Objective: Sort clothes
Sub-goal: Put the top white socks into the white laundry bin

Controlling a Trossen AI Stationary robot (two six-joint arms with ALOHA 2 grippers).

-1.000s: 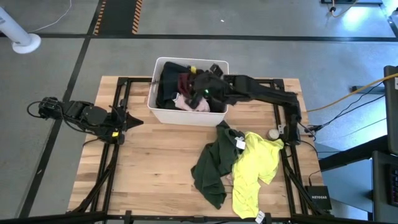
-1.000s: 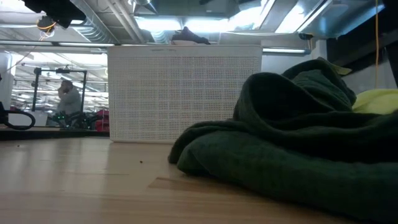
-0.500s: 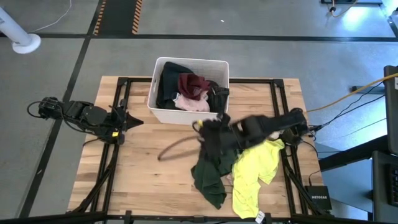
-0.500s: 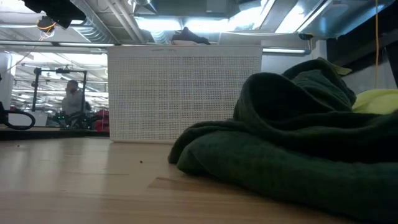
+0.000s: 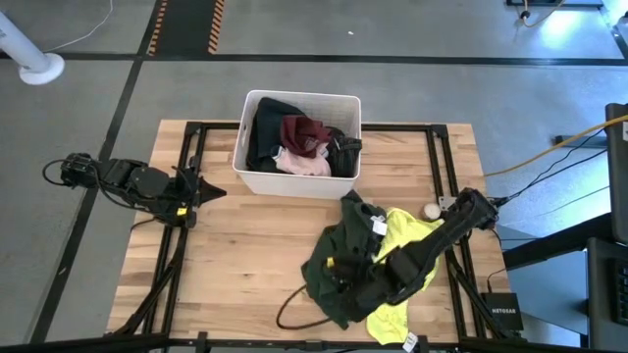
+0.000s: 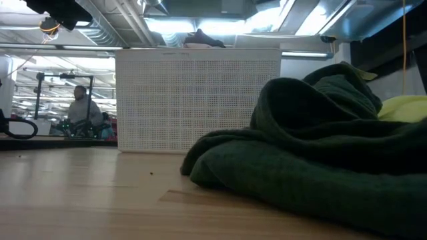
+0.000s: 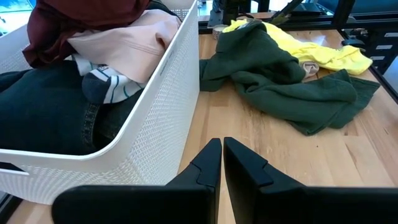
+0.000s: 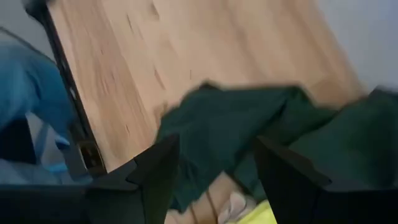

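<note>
Held high over the near part of the table, our right gripper (image 5: 339, 286) hovers above the dark green garment (image 5: 334, 257), fingers spread and grasping nothing. Beside it lies the neon yellow garment (image 5: 404, 260). Further clothes fill the white bin (image 5: 294, 181). Our left gripper (image 5: 209, 189) waits at the left, fingers pressed together.

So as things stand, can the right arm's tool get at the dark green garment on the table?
Probably yes. The right tool hangs open right over the dark green garment, which lies in the open on the table with only the neon yellow garment overlapping one side.
</note>
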